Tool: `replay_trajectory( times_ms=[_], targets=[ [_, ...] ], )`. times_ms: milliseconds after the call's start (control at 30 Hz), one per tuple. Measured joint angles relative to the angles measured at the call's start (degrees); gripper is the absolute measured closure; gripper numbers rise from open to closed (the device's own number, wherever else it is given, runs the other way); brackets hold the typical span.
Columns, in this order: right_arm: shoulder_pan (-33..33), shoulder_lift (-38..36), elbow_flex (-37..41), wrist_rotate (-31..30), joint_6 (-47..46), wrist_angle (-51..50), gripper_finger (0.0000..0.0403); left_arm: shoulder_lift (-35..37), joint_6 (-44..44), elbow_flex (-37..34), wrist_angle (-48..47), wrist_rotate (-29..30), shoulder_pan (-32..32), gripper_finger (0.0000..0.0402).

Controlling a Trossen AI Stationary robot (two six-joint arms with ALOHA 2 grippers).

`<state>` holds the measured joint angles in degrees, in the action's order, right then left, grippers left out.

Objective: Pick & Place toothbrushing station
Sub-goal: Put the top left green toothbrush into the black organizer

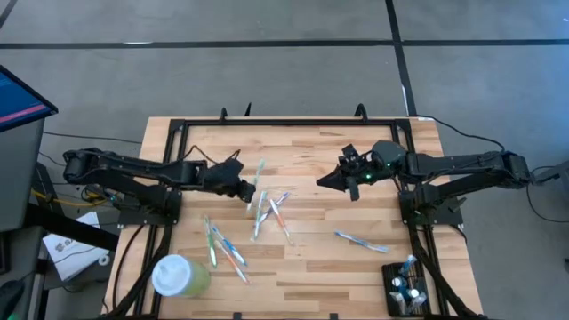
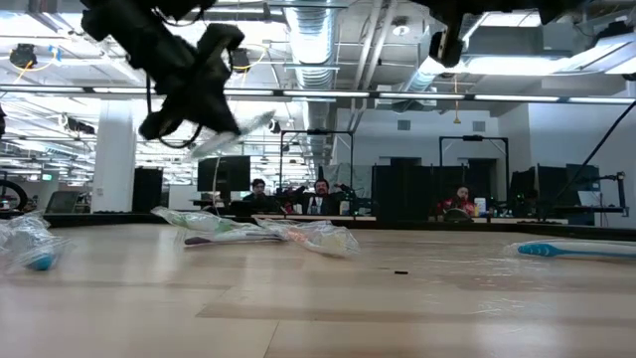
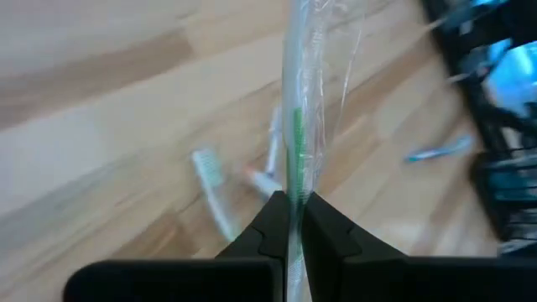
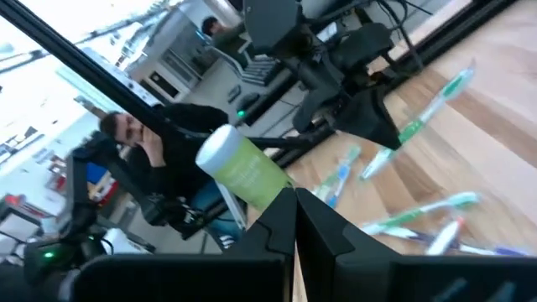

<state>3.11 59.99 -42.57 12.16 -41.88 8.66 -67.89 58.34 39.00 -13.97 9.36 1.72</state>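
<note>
My left gripper (image 1: 250,192) is shut on a plastic-wrapped toothbrush with a green handle (image 3: 295,143) and hangs above the table's middle left (image 2: 189,117). Over the middle right, my right gripper (image 1: 324,183) is raised and shut with nothing in it (image 4: 294,220). The toothbrushing station (image 1: 407,289), a small black holder with brushes standing in it, sits at the table's near right corner. Several more wrapped toothbrushes (image 1: 227,249) lie flat on the wood. My left gripper pinches the wrapped toothbrush's handle (image 3: 294,197) between its two fingers, over the clear wrapper. The brush runs across the fingertips and sticks out to both sides of them. In the low view it hangs tilted (image 2: 237,131), lifted clear of the table.
A pale green cup with a white lid (image 1: 178,276) stands at the near left corner. One toothbrush (image 1: 360,240) lies right of centre, and others (image 1: 277,212) lie near the middle. A black frame (image 1: 293,123) borders the table. People sit in the room beyond.
</note>
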Motion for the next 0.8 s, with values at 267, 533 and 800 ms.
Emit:
replay_trajectory(
  times_ms=[267, 533, 800],
  targets=[
    [0.0, 0.0, 0.0, 0.0, -3.0, 4.3, 0.0403, 0.0, -6.2, 0.0, 16.0, 0.7, 0.0, 0.0396],
    [0.4, 0.0, 0.0, 4.7, -9.8, 8.2, 0.0403, 0.0, -12.2, 0.0, 30.1, -1.9, 0.0, 0.0396],
    [4.9, 0.0, 0.0, 18.1, -28.4, 13.7, 0.0403, 0.0, -15.1, 0.0, 33.4, -5.5, 0.1, 0.0396]
  ],
)
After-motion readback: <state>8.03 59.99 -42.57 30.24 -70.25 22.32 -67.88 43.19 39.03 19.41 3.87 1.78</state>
